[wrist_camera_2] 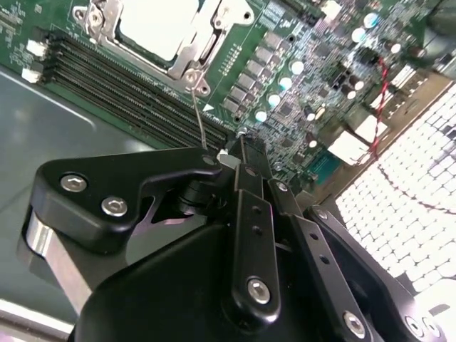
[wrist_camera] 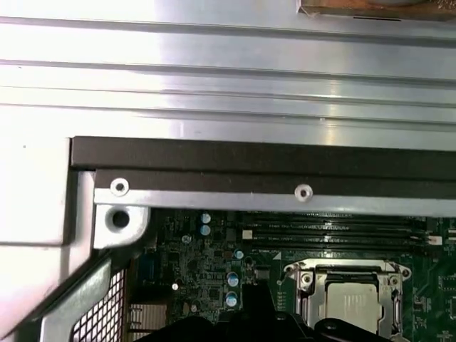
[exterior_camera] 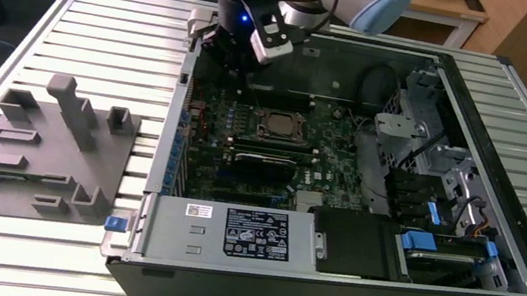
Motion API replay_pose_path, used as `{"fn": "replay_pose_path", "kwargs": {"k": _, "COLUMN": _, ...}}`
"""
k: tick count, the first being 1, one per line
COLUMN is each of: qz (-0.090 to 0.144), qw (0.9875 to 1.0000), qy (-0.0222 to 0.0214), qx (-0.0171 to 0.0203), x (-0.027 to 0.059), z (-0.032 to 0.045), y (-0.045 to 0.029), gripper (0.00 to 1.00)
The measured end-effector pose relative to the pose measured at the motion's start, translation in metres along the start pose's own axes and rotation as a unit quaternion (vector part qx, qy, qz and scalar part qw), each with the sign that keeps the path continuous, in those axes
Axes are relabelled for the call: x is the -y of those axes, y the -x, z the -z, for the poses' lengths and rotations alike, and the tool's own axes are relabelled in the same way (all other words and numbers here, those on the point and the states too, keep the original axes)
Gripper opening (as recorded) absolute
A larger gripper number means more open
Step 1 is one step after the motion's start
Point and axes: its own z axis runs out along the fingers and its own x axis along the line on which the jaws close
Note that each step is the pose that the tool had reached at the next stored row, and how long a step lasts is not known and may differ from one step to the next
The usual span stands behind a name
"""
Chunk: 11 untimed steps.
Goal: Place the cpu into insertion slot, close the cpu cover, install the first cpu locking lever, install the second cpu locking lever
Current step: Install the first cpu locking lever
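My tool [wrist_camera_2: 244, 146] looks closed, fingers drawn together, though I cannot tell whether it pinches anything. The cpu [wrist_camera_2: 153, 28] sits in the insertion slot [exterior_camera: 260, 122] with the cpu cover [wrist_camera_2: 191, 57] down around it. A thin wire locking lever [wrist_camera_2: 200, 117] runs lengthwise from the slot's corner straight toward my tool's tip. In the exterior view the slot lies toward the exterior view's right of the tool, nearer the camera.

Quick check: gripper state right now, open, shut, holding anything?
Gripper: shut, but whether it holds anything cannot be told; it sits right by the wire lever next to the cpu.
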Motion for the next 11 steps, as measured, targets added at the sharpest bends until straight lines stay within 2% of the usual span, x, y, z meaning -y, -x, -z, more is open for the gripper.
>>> {"fn": "replay_pose_path", "kwargs": {"k": 5, "qz": 0.0, "qw": 1.0, "qy": 0.0003, "qx": 0.0002, "x": -0.0081, "z": -0.0024, "y": -0.0001, "gripper": 0.11}}
{"fn": "replay_pose_path", "kwargs": {"k": 11, "qz": 0.0, "qw": 1.0, "qy": 0.0003, "qx": 0.0003, "x": -0.0089, "z": -0.0029, "y": 0.0026, "gripper": 0.11}}
